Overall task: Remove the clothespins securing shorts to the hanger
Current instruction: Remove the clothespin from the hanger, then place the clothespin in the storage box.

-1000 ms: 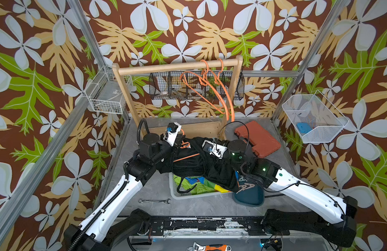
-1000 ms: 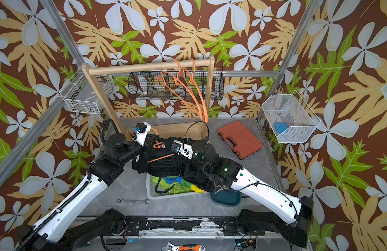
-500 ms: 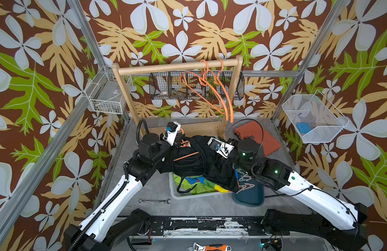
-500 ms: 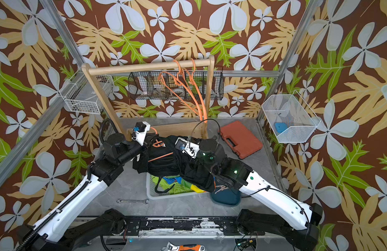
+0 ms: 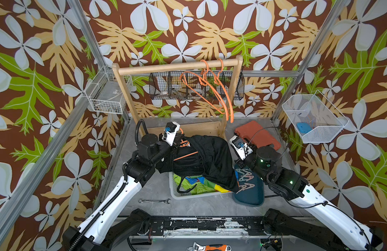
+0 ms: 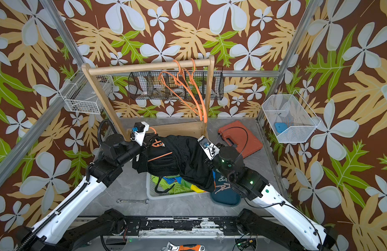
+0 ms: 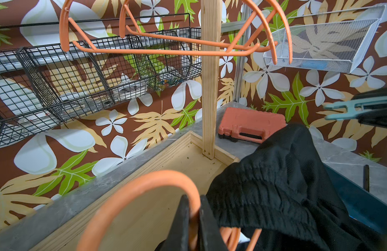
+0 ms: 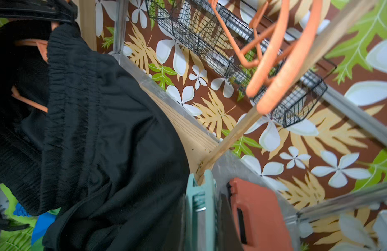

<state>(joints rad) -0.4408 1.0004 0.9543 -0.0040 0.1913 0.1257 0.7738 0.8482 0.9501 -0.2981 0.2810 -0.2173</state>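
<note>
The black shorts drape over an orange hanger, above a white basket. My left gripper is shut on the hanger's hook, at the shorts' left end. My right gripper is shut on a mint-teal clothespin. It holds the pin off the shorts' right edge, with no cloth in the pin. That pin also shows in the left wrist view. Several loose clothespins lie on a dark teal tray. Lime green and colour-blocked shorts lie in the basket.
A wooden rack at the back carries two bare orange hangers in front of a black wire basket. A red-orange case lies behind my right wrist. A wrench lies at the front. White wire baskets hang on both side walls.
My right gripper has moved from over the middle of the black shorts out to their right edge, with the clothespin in it. The left arm has stayed where it was.
</note>
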